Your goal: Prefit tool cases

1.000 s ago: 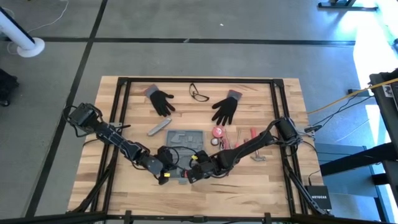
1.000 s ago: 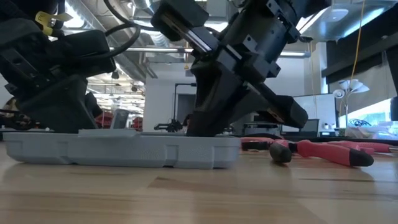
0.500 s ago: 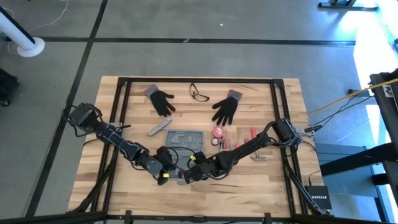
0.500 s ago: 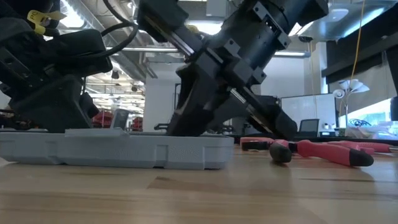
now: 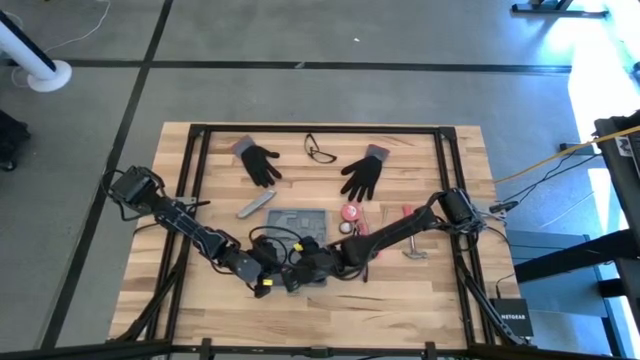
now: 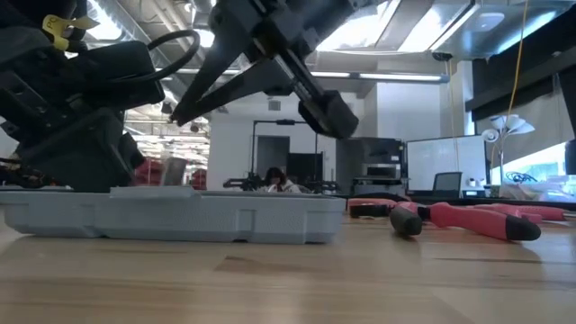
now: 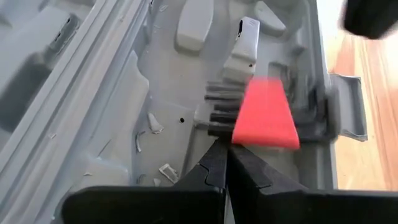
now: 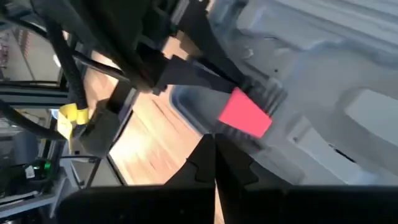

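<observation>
My flat blue-grey plastic tool case [image 5: 298,228] lies open near the wooden bench's [image 5: 450,290] centre, toward six o'clock. The right [image 5: 293,279] pincer hovers closed, empty, over its six o'clock edge; the left is closed and lowered into the case, its tips at a red holder of dark hex keys [image 7: 264,115].

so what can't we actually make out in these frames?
- High view: both grippers meet over the tool case; the arms and cables cover its near end, so contact is unreadable.
- Low view: the case wall hides everything inside it.
- Left wrist view: the left gripper is shut beside a red holder; whether it touches is unclear.
- Right wrist view: motion blur smears the recesses; the red holder's contents are unreadable.
</observation>
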### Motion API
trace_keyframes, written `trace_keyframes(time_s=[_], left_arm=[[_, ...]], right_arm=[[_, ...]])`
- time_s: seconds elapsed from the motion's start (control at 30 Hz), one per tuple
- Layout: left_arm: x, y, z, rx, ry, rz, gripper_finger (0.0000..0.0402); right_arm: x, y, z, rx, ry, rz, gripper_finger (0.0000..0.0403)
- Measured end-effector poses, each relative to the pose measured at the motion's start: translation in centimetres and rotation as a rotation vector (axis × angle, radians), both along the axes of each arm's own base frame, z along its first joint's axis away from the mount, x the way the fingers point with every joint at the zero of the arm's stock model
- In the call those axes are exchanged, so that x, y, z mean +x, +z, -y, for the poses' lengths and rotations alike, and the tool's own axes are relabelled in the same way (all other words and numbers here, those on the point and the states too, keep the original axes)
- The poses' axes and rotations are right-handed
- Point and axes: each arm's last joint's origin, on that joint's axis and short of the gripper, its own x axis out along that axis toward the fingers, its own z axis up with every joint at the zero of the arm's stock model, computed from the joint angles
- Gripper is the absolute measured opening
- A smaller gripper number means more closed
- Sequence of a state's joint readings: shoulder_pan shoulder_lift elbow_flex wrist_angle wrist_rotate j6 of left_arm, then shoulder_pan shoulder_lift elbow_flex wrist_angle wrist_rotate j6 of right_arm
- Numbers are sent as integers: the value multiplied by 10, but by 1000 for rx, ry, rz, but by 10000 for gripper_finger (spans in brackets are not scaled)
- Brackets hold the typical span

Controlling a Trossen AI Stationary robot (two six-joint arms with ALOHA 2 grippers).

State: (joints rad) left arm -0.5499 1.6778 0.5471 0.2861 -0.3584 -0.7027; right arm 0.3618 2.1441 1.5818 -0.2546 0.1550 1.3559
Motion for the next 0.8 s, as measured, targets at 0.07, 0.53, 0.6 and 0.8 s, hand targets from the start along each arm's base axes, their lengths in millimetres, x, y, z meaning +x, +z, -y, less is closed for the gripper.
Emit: trace_keyframes(time_s=[0.07,0.53,0.6,0.8], left_arm=[[0,0,0,4,-4,-1,0],[-4,8,2,11,-120,-16,0],[-5,8,3,12,-127,-16,0],[-6,9,6,5,-137,-9,18]], right_arm=[[-1,-2,2,-7,15,-30,0],[-11,17,14,-157,204,-64,24],[-12,19,14,-196,291,-50,44],[-12,14,10,-228,431,-50,144]])
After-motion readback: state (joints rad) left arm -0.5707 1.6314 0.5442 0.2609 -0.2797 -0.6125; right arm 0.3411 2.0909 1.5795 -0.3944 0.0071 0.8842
